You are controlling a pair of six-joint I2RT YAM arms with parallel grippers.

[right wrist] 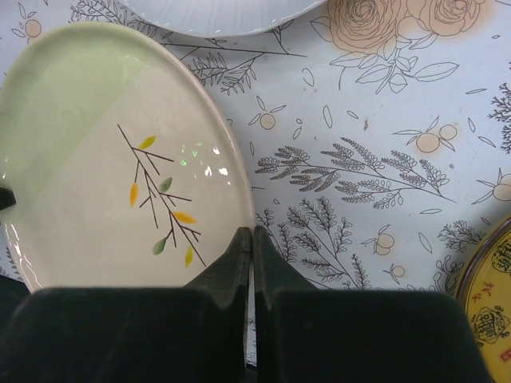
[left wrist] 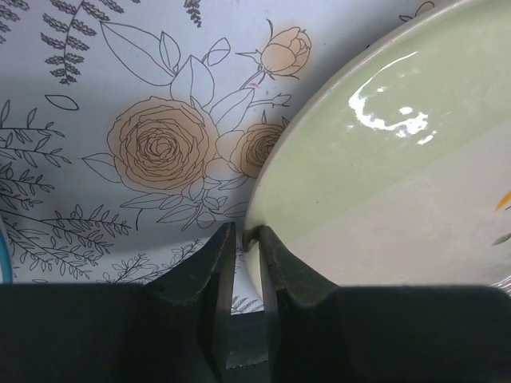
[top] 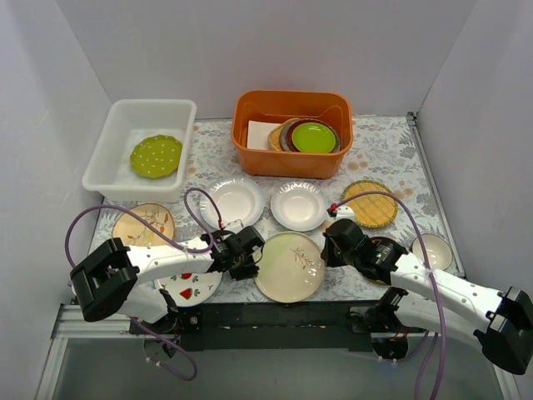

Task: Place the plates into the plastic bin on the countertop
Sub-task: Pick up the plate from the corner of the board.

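Observation:
A large cream-and-pale-green plate (top: 289, 265) (left wrist: 383, 183) (right wrist: 104, 159) with a leafy twig print lies on the countertop (top: 383, 154) at front centre. My left gripper (top: 252, 260) (left wrist: 246, 236) straddles its left rim, one finger outside and one on the plate, with a thin gap still showing. My right gripper (top: 329, 250) (right wrist: 253, 231) is shut, holding nothing, its tips against the plate's right rim. The plastic bin (top: 108, 142) at back left holds a green dotted plate (top: 156, 156).
Other plates lie around: two white (top: 231, 201) (top: 298, 205), yellow woven (top: 369, 203), peach (top: 143, 223), red-fruit (top: 187, 287), dark brown-gold (top: 385, 247), and a small cream one (top: 433, 251). An orange tub (top: 291, 133) with stacked plates stands at the back.

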